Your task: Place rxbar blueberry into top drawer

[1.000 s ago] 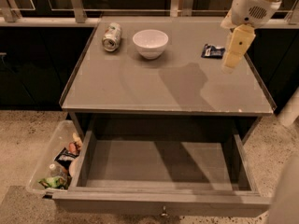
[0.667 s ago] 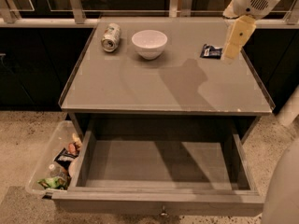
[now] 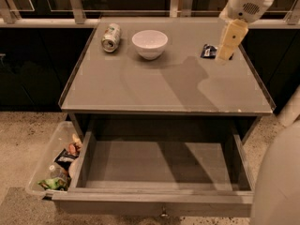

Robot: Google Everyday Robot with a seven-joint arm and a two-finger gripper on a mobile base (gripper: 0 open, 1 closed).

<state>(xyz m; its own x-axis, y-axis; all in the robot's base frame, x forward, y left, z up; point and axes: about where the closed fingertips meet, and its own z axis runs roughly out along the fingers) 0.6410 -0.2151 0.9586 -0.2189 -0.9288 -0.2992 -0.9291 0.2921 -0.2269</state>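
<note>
The rxbar blueberry (image 3: 208, 51) is a small dark blue wrapper with white patches. It lies flat on the grey tabletop (image 3: 164, 86) at the back right, partly hidden behind my gripper. My gripper (image 3: 227, 43) hangs from the white arm at the top right, just right of and in front of the bar, its tip well above the table. The top drawer (image 3: 159, 165) stands pulled open below the table, with a plain grey bottom, nothing in it, and a small knob (image 3: 163, 213) on its front panel.
A white bowl (image 3: 149, 43) and a silver-green soda can (image 3: 111, 37) on its side sit at the back of the table. A clear plastic bin of snacks (image 3: 54, 165) stands on the floor left of the drawer. My white arm (image 3: 279, 177) fills the lower right.
My gripper has drifted slightly left, staying beside the bar. The bar, bowl, can and drawer have not moved.
</note>
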